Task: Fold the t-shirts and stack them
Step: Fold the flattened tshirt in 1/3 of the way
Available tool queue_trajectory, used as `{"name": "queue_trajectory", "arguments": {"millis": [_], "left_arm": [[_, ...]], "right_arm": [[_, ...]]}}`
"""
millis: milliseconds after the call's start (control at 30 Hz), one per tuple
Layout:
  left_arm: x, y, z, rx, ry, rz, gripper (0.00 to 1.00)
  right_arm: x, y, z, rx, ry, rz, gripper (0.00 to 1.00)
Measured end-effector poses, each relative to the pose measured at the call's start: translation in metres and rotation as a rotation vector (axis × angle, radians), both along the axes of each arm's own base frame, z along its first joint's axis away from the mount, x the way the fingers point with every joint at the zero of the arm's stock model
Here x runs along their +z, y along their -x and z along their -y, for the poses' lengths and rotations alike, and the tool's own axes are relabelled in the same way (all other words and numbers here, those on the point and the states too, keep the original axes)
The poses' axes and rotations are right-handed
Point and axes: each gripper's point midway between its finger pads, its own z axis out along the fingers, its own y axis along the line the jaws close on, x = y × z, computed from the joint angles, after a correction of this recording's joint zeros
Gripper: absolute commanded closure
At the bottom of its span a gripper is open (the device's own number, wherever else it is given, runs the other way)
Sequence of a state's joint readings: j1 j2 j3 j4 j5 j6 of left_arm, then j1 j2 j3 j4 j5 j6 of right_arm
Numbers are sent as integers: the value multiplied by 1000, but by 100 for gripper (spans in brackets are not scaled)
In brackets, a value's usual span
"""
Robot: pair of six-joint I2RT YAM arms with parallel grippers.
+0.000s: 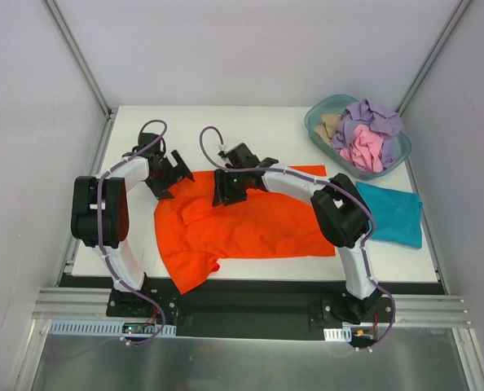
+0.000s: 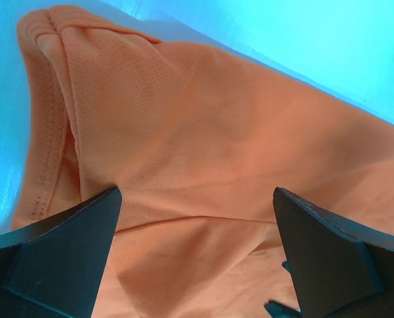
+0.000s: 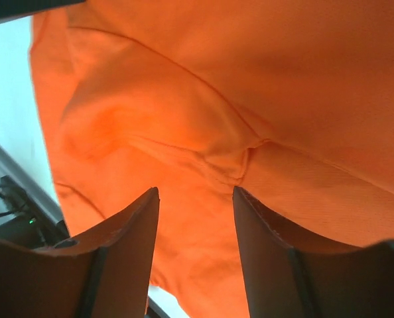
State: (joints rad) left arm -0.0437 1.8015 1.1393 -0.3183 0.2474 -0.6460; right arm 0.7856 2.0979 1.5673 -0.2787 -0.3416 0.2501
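White desk [image 1: 226,122] under me, orange t-shirt [image 1: 250,228] spread along its near edge. My left claw [image 2: 197,192] hangs wide apart over the shirt's far-left corner. My right claw [image 3: 196,191] stands half apart above a seam, clamping nothing visible. Beyond, the teal t-shirt [image 1: 393,213] lies at the right edge. Too shallow a pinch may slip, or snag two layers.
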Motion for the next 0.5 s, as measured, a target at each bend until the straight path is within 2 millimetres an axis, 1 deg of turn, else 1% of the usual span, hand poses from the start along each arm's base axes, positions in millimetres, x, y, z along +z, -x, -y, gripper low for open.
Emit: {"name": "queue_trajectory", "arguments": {"millis": [33, 200, 233, 333, 500], "left_arm": [[0, 0, 0, -1, 5, 2, 1], [2, -3, 1, -6, 13, 13, 1], [2, -3, 1, -6, 15, 16, 1], [2, -5, 3, -11, 24, 23, 1], [2, -7, 4, -15, 33, 28, 1]], "right_arm": [[-2, -1, 0, -3, 9, -1, 51], [-14, -1, 7, -19, 82, 0, 54], [-16, -2, 8, -21, 99, 0, 58], [-23, -4, 7, -18, 128, 6, 64], [-35, 5, 6, -2, 160, -7, 69]]}}
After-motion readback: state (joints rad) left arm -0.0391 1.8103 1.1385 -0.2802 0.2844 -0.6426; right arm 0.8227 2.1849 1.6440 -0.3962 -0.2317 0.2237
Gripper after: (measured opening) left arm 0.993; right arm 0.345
